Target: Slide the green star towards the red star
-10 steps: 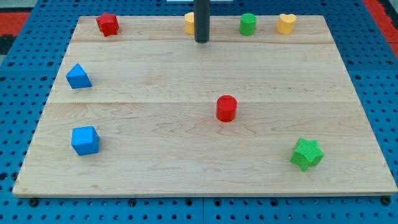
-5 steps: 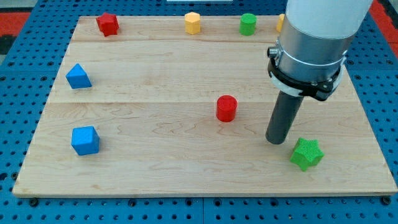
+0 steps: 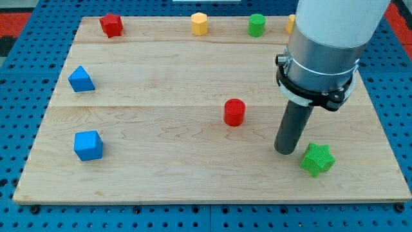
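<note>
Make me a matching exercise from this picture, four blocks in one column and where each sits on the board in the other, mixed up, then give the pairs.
Column one:
1. red star
2. green star
3. red cylinder
4. blue cube

Column two:
A. near the board's middle
B. the view's bottom left
C. the view's top left corner
D. the view's bottom right, just right of my tip

Pairs: 1-C, 2-D, 3-A, 4-B
</note>
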Controlling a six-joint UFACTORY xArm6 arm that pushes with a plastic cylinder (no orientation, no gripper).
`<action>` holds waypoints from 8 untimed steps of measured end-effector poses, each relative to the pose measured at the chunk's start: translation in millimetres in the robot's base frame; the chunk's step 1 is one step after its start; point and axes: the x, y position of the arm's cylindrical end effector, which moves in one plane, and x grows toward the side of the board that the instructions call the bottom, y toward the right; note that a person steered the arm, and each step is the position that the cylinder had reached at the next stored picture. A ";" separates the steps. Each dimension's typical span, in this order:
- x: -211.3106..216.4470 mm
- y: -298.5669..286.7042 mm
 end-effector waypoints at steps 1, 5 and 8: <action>-0.2 0.0; -10.9 0.0; -12.0 0.0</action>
